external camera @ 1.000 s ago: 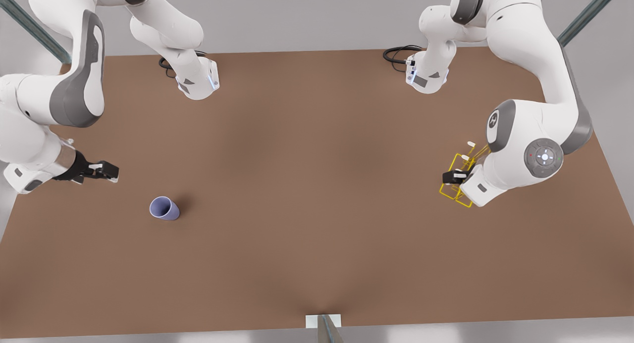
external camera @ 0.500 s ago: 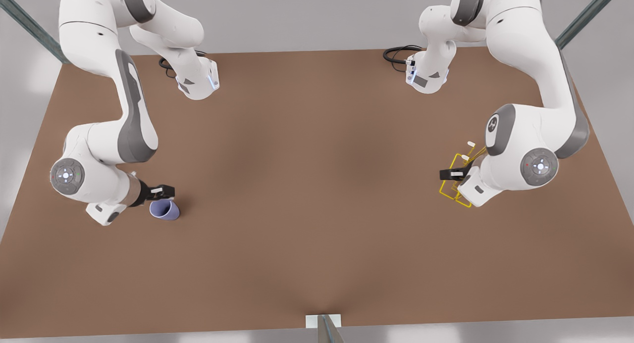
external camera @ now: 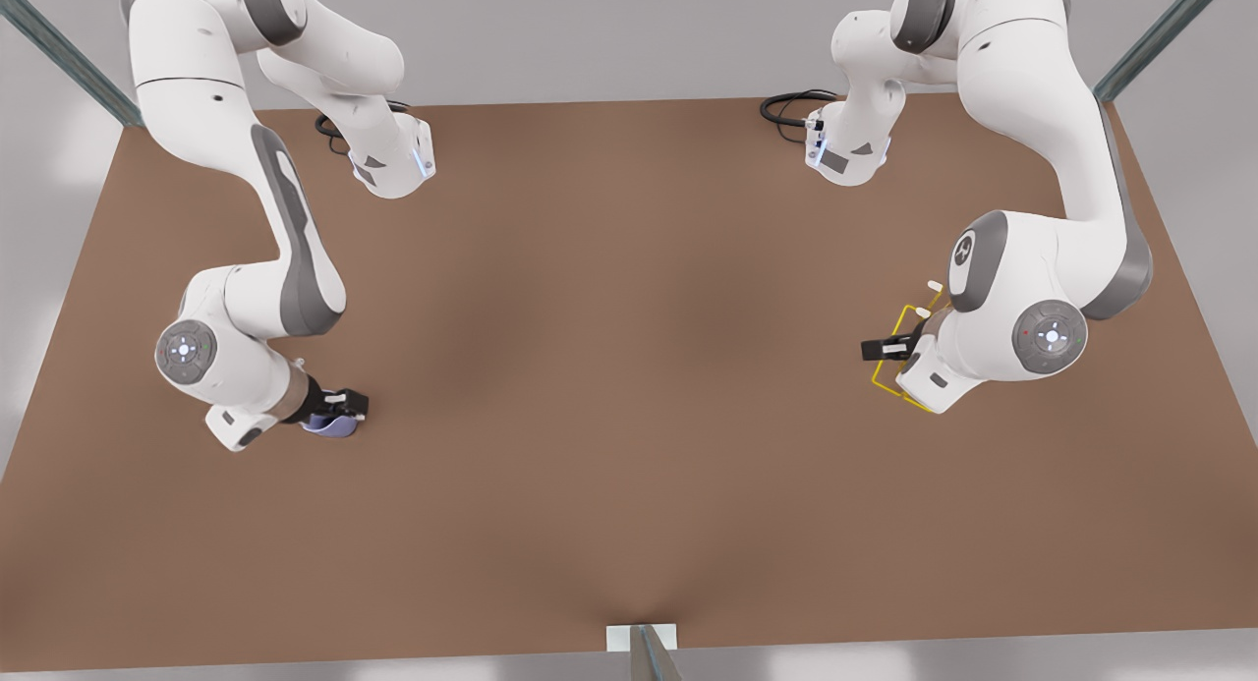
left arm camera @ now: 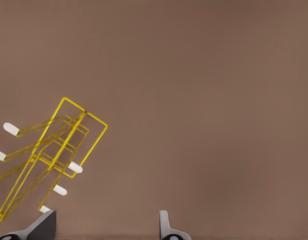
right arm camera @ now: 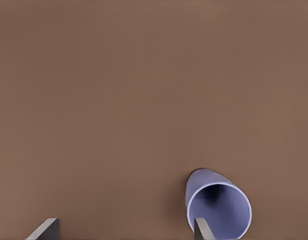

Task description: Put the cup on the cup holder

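The lavender-blue cup (external camera: pixel 331 426) stands upright on the brown table at the front view's left, mostly covered by my right gripper (external camera: pixel 346 403). In the right wrist view the cup (right arm camera: pixel 218 204) shows its open mouth, and my right gripper (right arm camera: pixel 124 232) is open, with one fingertip (right arm camera: pixel 200 230) in front of the cup's rim. The yellow wire cup holder (external camera: pixel 887 378) stands at the front view's right, partly behind the left arm. My left gripper (external camera: pixel 882 349) hovers open at its edge. In the left wrist view the cup holder (left arm camera: pixel 61 147) sits beside one finger of my left gripper (left arm camera: pixel 106 231).
Both arm bases (external camera: pixel 393 165) (external camera: pixel 845 155) stand at the far edge of the table (external camera: pixel 629 367), with black cables beside them. A small white bracket (external camera: pixel 641 638) sits at the near edge. Metal frame bars cross the upper corners.
The right arm swung in from the front view's left and came down over the cup. The left gripper drifted slightly toward the front view's left at the cup holder.
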Robot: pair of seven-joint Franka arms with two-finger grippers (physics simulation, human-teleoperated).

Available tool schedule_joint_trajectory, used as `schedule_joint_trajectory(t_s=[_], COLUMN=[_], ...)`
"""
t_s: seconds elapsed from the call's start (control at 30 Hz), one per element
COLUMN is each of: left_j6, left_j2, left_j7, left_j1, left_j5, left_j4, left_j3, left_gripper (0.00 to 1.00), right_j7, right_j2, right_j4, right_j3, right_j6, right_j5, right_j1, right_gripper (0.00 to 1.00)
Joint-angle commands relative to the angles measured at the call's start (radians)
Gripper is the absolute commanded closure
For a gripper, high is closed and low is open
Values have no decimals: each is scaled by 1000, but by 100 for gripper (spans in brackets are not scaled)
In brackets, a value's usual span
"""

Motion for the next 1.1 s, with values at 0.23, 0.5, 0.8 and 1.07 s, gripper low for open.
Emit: schedule_joint_trajectory(t_s=[0.23, 0.5, 0.8, 1.07], left_j6=[-3, -11, -12, -25], left_j2=[-3, -3, -3, -6], left_j7=[-66, -64, -63, -63], left_j1=[-1, -1, -1, 1], left_j5=[0, 0, 0, 0], left_j4=[0, 0, 0, 0], left_j3=[0, 0, 0, -2], left_gripper=[0, 0, 0, 0], right_j7=[135, 181, 183, 131], right_j2=[5, -45, -74, -56], right_j4=[-61, -200, -298, -295], right_j3=[15, 18, 18, 19], right_j6=[143, 252, 293, 321], right_j5=[8, 26, 28, 9], right_j1=[-40, -34, -41, -95], right_gripper=[0, 0, 0, 0])
